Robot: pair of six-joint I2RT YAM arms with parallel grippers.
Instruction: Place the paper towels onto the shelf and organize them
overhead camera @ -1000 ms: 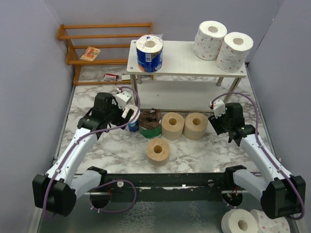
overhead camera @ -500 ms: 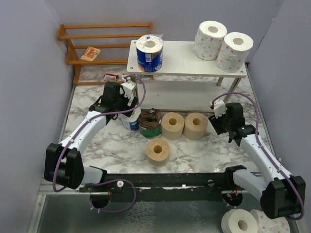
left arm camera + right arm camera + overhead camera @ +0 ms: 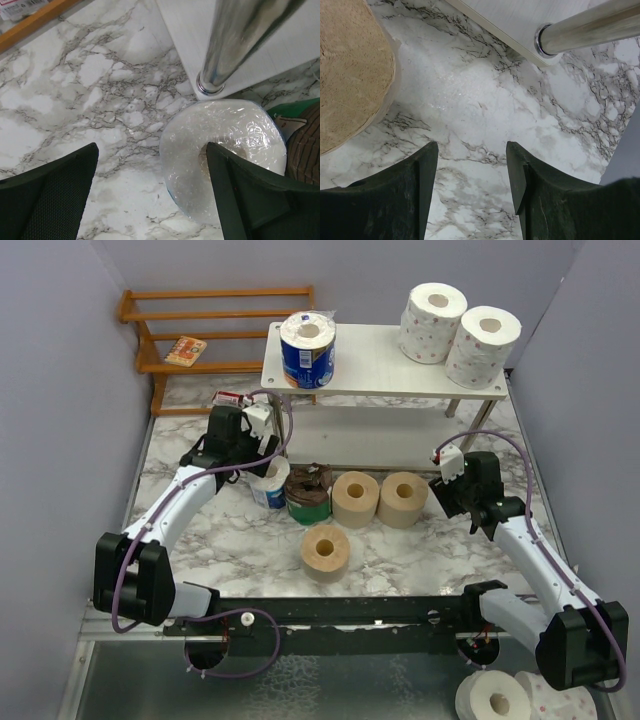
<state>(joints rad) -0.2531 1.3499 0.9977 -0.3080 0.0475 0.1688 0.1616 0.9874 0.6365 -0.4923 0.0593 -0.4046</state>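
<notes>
At the bench's far left corner, the orange rack [image 3: 215, 315] stands against the wall, with a small red-and-white box [image 3: 228, 398] on the marble at its foot. Your left gripper [image 3: 152, 200] hangs just right of that box, fingers spread wide and gripping nothing. The wrapped blue roll [image 3: 225, 142] stands on end on the bench, partly under the right finger and just beside the left front leg [image 3: 235, 45] of the shelf [image 3: 385, 365]. Bare marble runs from that roll to the bench's left edge.

Tight against its right side is the dark brown roll [image 3: 308, 492], then two tan rolls [image 3: 355, 498] [image 3: 403, 498] side by side. A third tan roll [image 3: 326, 552] sits alone nearer the near edge.

On the shelf's top board, a second blue roll [image 3: 307, 350] stands at the left front corner and two white rolls [image 3: 433, 310] [image 3: 483, 345] at the right end, with bare board between them.

Your right gripper [image 3: 472, 150] hangs over bare marble with its fingers partly spread and nothing between them. It is between the right tan roll and the shelf's right front leg [image 3: 580, 27].

Since a second ago, the left arm has swung from the near left toward the shelf, uncovering the blue roll's top. The right arm has stayed put.
</notes>
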